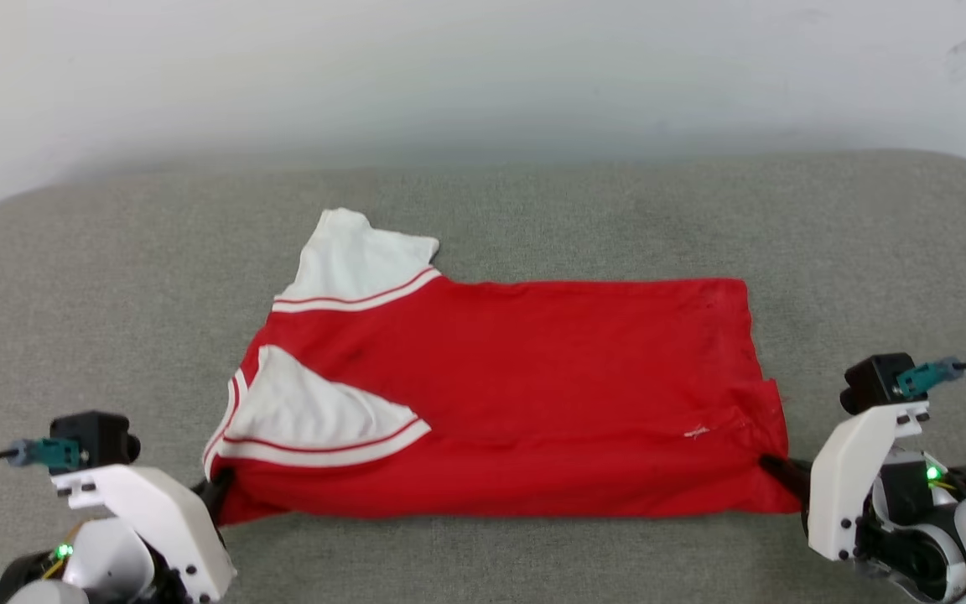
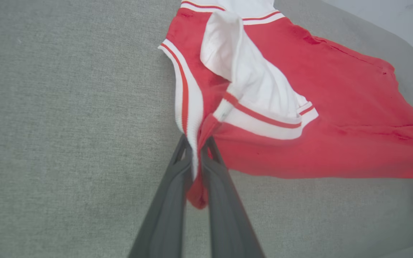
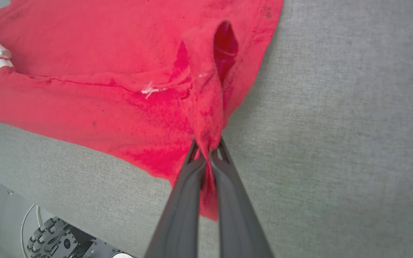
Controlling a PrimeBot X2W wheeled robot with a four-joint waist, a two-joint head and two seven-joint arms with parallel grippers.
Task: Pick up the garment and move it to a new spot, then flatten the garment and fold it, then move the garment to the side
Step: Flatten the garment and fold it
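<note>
Garment [image 1: 533, 377] laid sideways across the middle of the grey cushion [image 1: 114, 294], folded over once by the looks of it, one white sleeve [image 1: 315, 411] tucked on top. Stretched between both near corners, probably to pull the fold flat before the next one. Over on the left gripper [image 2: 195, 143], jaws pressed together on the striped trim corner, right gripper [image 3: 208, 145] same deal, clamped onto the bunched hem corner.
</note>
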